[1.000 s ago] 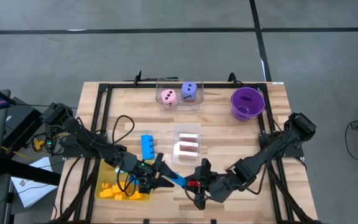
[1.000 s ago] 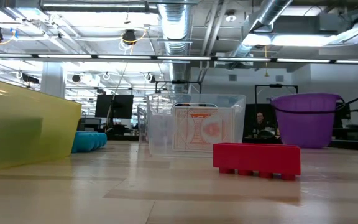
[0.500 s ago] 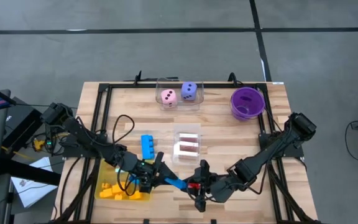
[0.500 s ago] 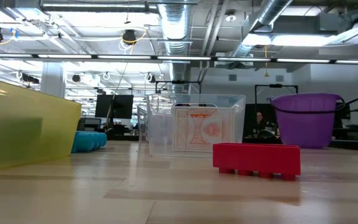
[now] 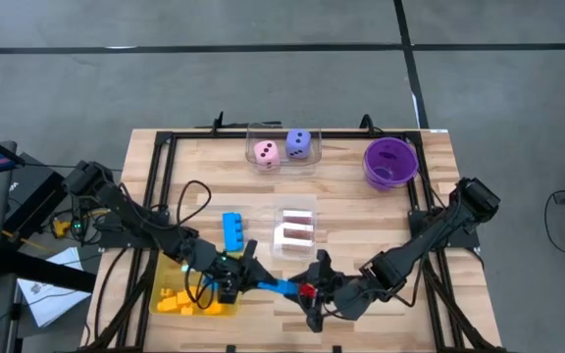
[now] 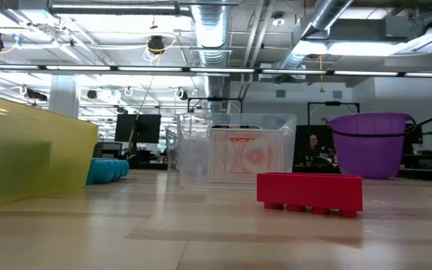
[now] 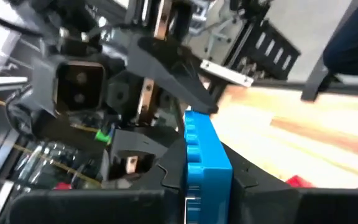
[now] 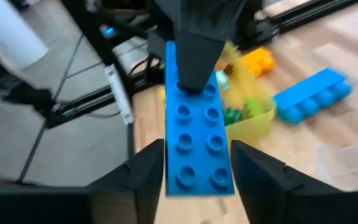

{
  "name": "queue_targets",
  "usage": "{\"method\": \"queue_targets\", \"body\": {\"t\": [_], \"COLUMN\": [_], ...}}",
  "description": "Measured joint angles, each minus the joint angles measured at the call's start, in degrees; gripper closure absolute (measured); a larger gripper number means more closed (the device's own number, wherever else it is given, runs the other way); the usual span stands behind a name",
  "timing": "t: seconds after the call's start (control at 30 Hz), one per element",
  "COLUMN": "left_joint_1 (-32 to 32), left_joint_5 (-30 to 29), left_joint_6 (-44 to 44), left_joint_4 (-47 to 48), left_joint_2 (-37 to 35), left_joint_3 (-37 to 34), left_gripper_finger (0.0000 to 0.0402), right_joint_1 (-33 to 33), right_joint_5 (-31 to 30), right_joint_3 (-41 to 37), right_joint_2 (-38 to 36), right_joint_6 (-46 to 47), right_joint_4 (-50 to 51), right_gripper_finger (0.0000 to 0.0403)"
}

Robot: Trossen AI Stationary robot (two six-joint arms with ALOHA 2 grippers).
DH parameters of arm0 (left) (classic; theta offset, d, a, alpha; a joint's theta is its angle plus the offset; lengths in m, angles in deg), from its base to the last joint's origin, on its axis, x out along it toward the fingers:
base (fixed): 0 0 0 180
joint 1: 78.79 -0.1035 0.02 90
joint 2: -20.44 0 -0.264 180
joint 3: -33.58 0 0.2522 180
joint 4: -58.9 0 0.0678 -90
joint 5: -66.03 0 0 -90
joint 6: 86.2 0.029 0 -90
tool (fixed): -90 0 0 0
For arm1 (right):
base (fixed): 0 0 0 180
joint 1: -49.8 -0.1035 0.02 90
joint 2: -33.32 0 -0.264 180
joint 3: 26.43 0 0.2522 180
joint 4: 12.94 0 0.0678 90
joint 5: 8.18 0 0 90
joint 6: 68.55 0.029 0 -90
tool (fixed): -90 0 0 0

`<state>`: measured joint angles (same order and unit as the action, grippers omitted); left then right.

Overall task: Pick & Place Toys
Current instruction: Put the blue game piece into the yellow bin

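Observation:
A long blue brick (image 5: 279,286) hangs in the air between my two grippers, over the table's near edge. My left gripper (image 5: 256,277) is shut on the end toward the table's left. My right gripper (image 8: 197,169) stands open around the other end, one finger close beside each long side. A red brick (image 6: 310,192) rests flat on the table below them. A second blue brick (image 5: 233,229) lies flat farther back. Yellow and orange toys lie in the yellow tray (image 5: 170,277). My left gripper pinches the brick's end (image 8: 194,93) between its two fingers, one finger (image 8: 194,43) on the studded face and the other hidden beneath. It comes nearly level from the table's left, along the brick. The brick is lifted clear of the table. Whether my right gripper touches the brick's long sides I cannot tell.
A clear box (image 5: 295,227) with cards stands mid-table. Another clear box (image 5: 282,149) with a pink and a purple die stands at the far edge, and a purple bowl (image 5: 390,162) at the far right. A black frame runs along the table's edges.
My left gripper has shut on the blue brick's end. My right gripper has risen a little and opened slightly.

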<state>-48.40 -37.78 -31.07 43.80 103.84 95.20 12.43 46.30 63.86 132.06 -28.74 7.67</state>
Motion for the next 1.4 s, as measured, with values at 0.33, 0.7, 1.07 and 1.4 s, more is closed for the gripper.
{"method": "queue_targets", "body": {"t": [0.33,0.7,1.07,1.4], "left_joint_1": [0.44,3.35,12.23,21.94], "left_joint_5": [-1.86,-10.00,-26.80,-36.73], "left_joint_6": [-3.99,-18.29,-32.09,-49.05], "left_joint_4": [4.99,19.07,27.12,31.72], "left_joint_2": [-2.09,-8.99,-9.12,-9.12], "left_joint_3": [-0.01,0.00,0.00,0.00], "left_gripper_finger": [0.0364,0.0364,0.0363,0.0364], "right_joint_1": [-2.69,-4.66,-5.36,-5.22], "right_joint_5": [-9.33,-18.73,-20.33,-23.74], "right_joint_3": [0.01,0.00,0.00,0.00], "right_joint_2": [-1.14,-6.14,-11.25,-15.06], "right_joint_6": [1.97,18.54,11.91,2.16], "right_joint_4": [6.11,30.81,33.58,33.49], "right_gripper_finger": [0.0176,0.0178,0.0178,0.0178]}}
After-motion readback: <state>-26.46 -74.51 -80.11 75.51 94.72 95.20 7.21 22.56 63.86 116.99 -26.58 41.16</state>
